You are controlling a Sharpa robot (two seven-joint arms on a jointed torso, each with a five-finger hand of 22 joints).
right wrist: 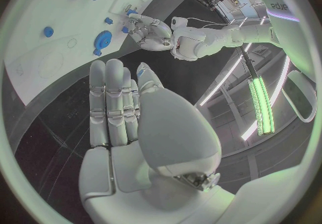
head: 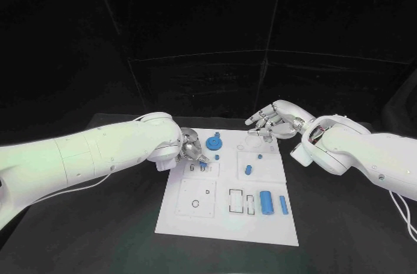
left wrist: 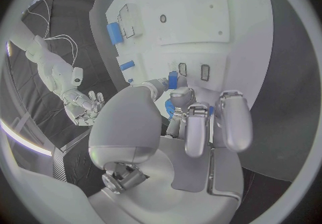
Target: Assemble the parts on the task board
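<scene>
A: Where does the task board (head: 228, 223) lie?

B: In the middle of the black table (head: 348, 238), between the two arms.

A: And the left hand (head: 193, 151)?

B: Over the board's far left part. In the left wrist view its fingers (left wrist: 195, 127) curl down toward the board, and a small blue part (left wrist: 173, 79) sits between the thumb and a fingertip, so it is pinched there. In the head view that small piece (head: 203, 164) shows just under the hand.

A: The right hand (head: 273, 122)?

B: Above the board's far right corner, well clear of the plate. Its fingers (right wrist: 114, 100) lie straight and side by side, with nothing between them and the thumb.

A: What else is on the board?

B: A round blue part (head: 214, 143) with a knob stands near the far edge, just beside the left hand. A small blue block (head: 249, 169) lies mid-board. A blue cylinder (head: 267, 202) and a thinner blue bar (head: 283, 205) lie side by side near the right edge, next to two rectangular slots (head: 236, 201).
</scene>
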